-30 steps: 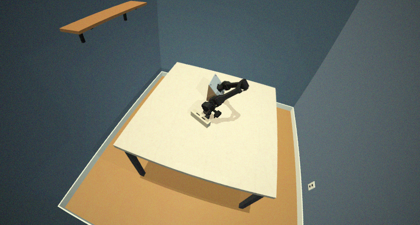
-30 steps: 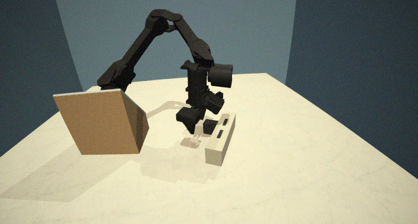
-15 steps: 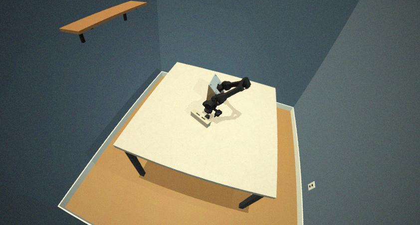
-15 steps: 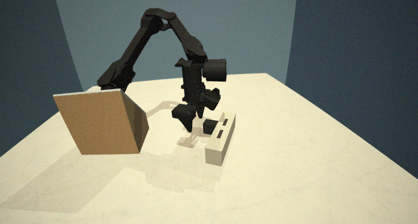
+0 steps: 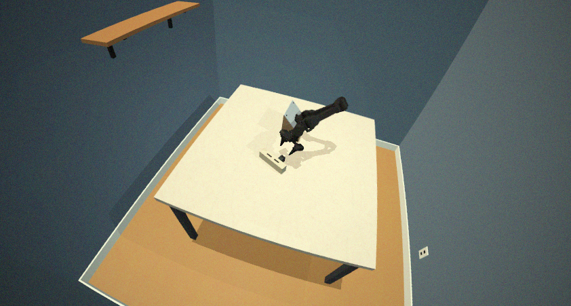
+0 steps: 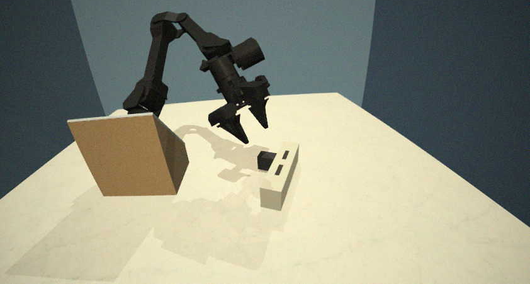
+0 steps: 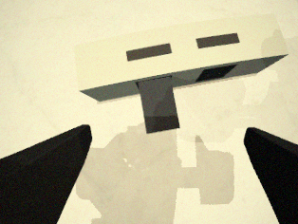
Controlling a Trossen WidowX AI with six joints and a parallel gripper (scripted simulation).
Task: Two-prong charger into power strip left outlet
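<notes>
The black charger (image 5: 281, 158) (image 6: 265, 160) (image 7: 160, 106) is a small block with its end against the long side face of the cream power strip (image 5: 272, 163) (image 6: 271, 184) (image 7: 109, 66). In the wrist view it stands at the left outlet, slightly skewed in the picture, with no clear gap. Its prongs are hidden. The right outlet shows as a dark opening in that side face, and the top of the strip has two dark slots. My gripper (image 5: 285, 149) (image 6: 255, 135) (image 7: 168, 134) is open and empty, above and back from the charger, one finger to each side in the wrist view.
A large brown slanted block (image 5: 285, 124) (image 6: 128, 157) with a pale panel stands on the table (image 5: 319, 207) (image 6: 371, 208), beside the arm. A wooden shelf (image 5: 144, 22) and a white wall outlet (image 5: 423, 252) are away from the table.
</notes>
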